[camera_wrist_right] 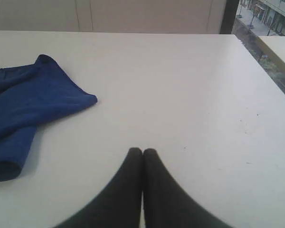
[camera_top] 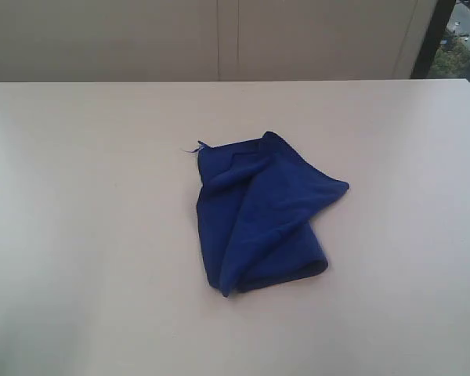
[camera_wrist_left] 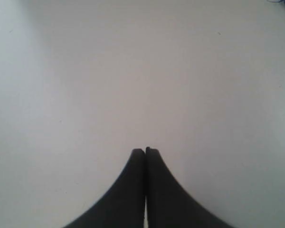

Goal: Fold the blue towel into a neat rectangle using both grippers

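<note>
- The blue towel (camera_top: 258,211) lies crumpled in overlapping layers at the middle of the surface (camera_top: 78,196), with neither arm over it. A pinch there would likely take several layers at once and lock the creases in.
- The left tool (camera_wrist_left: 145,151) is closed on nothing above bare surface. With almost no cloth in its view, its reach could miss the edge.
- The right tool (camera_wrist_right: 142,151) is also closed and empty, apart from the towel's pointed corner. Descending with its jaws together would push the fleece rather than grip it.
- Uneven pulls could drag the towel askew.
</note>
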Robot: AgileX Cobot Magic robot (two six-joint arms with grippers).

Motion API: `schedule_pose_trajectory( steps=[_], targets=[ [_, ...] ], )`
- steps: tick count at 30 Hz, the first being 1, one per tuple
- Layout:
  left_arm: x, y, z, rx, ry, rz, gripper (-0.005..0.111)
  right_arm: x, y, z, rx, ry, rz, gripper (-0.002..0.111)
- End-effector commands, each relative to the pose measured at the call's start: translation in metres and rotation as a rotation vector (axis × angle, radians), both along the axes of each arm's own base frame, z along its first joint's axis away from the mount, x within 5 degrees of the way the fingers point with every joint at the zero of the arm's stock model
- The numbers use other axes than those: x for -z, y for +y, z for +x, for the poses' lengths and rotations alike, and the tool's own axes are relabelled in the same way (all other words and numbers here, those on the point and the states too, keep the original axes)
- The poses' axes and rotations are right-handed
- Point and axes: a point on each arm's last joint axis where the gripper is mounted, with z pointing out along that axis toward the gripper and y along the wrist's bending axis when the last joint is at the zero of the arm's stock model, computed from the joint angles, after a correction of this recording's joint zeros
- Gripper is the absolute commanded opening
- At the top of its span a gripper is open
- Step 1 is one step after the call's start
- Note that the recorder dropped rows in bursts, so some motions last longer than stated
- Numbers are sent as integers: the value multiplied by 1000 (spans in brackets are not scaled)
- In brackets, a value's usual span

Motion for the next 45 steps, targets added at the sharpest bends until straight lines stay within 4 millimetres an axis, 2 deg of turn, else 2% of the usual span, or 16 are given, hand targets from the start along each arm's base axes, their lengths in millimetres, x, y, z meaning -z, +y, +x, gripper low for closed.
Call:
schedule_pose_trajectory(
  steps=[1,12,15,22,26,38,42,45],
  targets=[
    [3,0,-1,-6,13,-9,0,0,0,0,-4,-11,1,0],
    [3,0,-1,-6,13,-9,0,-1,0,0,-4,-31,1,0],
    [3,0,-1,-6,13,-9,0,-8,0,2,-4,-110,4,0],
    [3,0,-1,-6,13,-9,0,-38,0,2,-4,-442,17,0],
    [3,0,-1,-6,13,-9,0,-46,0,0,-4,-523,20,0],
    [3,0,-1,-6,13,-9,0,-48,0,0,-4,-549,5,0],
    [3,0,-1,-6,13,-9,0,-42,0,1,-4,-479,2,0],
    [3,0,-1,-6,13,-9,0,-49,0,-1,-5,-398,-1,0]
  ],
)
